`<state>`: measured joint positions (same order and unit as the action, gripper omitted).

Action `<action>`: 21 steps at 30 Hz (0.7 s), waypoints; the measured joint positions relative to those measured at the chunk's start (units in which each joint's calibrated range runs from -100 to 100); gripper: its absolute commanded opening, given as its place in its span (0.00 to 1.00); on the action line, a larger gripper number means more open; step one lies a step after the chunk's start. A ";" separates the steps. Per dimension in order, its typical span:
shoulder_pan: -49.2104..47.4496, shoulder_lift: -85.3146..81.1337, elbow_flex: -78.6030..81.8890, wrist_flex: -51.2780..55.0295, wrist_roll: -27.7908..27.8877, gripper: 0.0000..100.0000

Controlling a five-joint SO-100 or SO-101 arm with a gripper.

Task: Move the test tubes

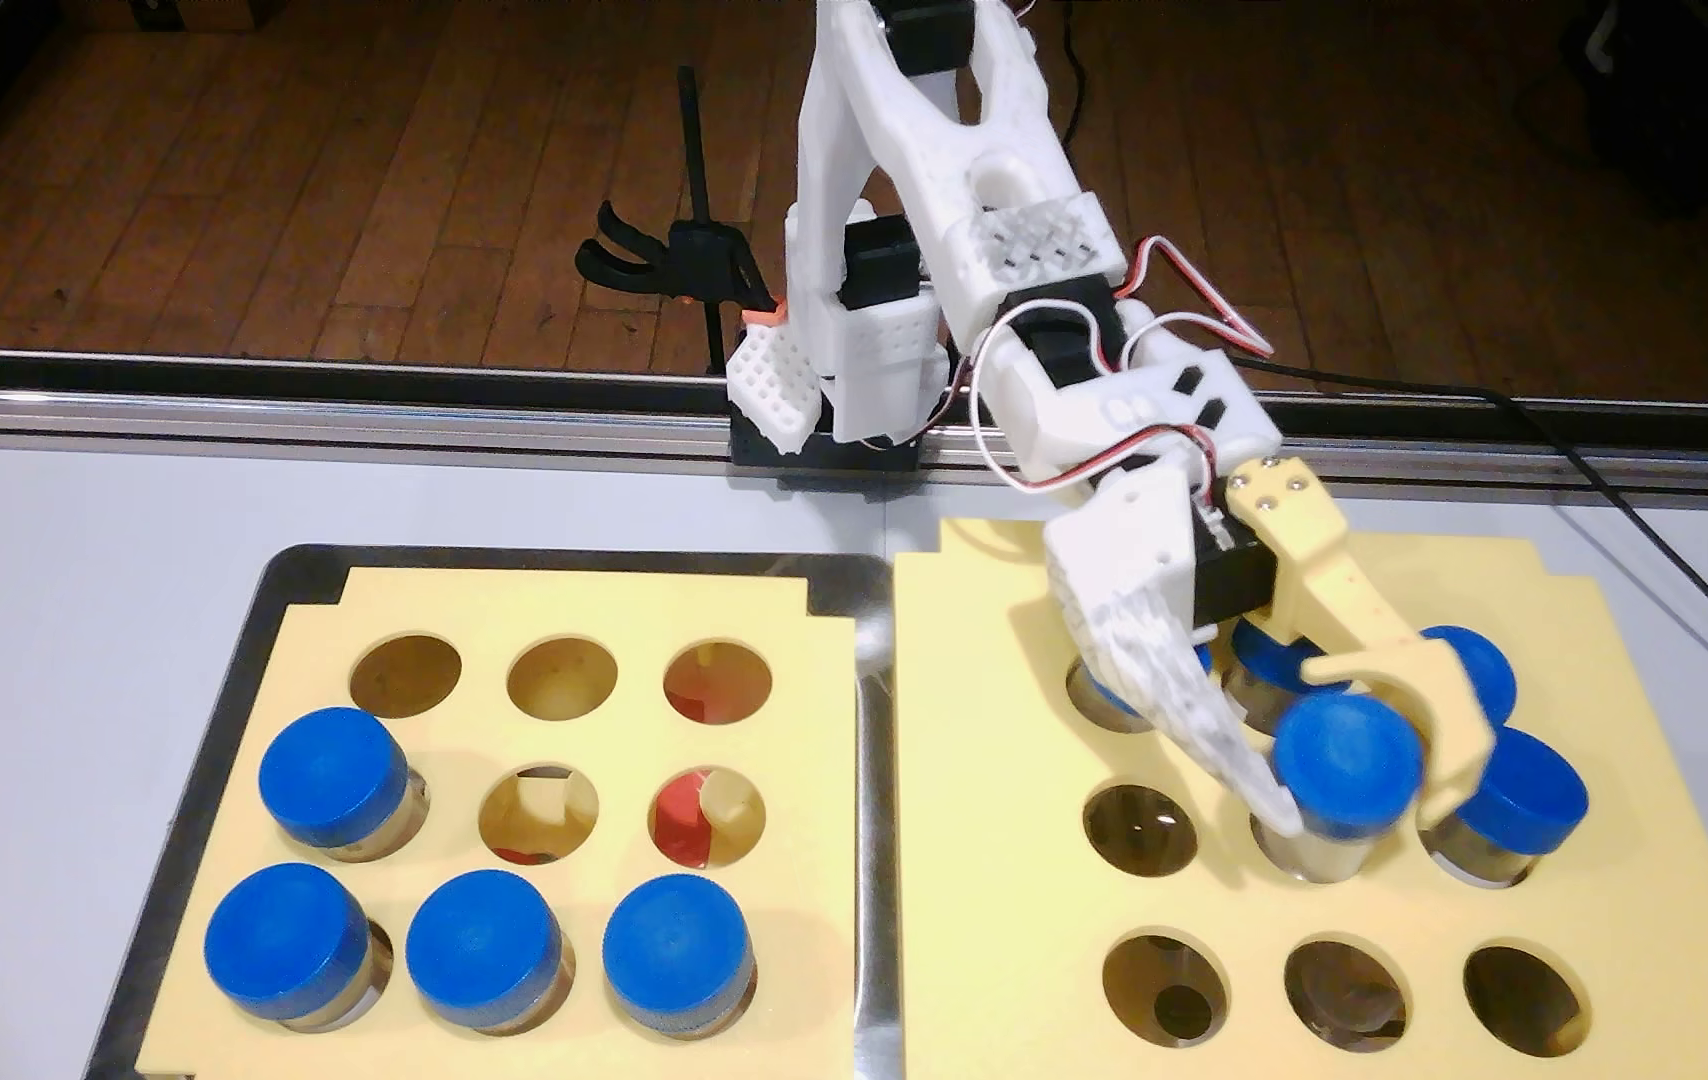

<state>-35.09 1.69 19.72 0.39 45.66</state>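
Test tubes with blue caps partly fill two pale yellow foam boards, and the gripper (1359,805) is down over the right board (995,831), its white finger and yellow finger pinching the cap of the held tube (1346,763), which sits low in the centre hole of that board. Right beside it, another tube (1515,794) stands in the middle row's right hole, touching or nearly touching the yellow finger. Three more caps peek out behind the gripper in the back row. On the left board (414,602), inside a metal tray (865,831), four tubes stand: one at middle left (336,777) and three along the front row.
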 measured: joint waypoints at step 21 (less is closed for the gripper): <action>17.83 -22.54 -3.56 0.87 0.36 0.30</action>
<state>-17.26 -20.85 16.16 1.25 46.02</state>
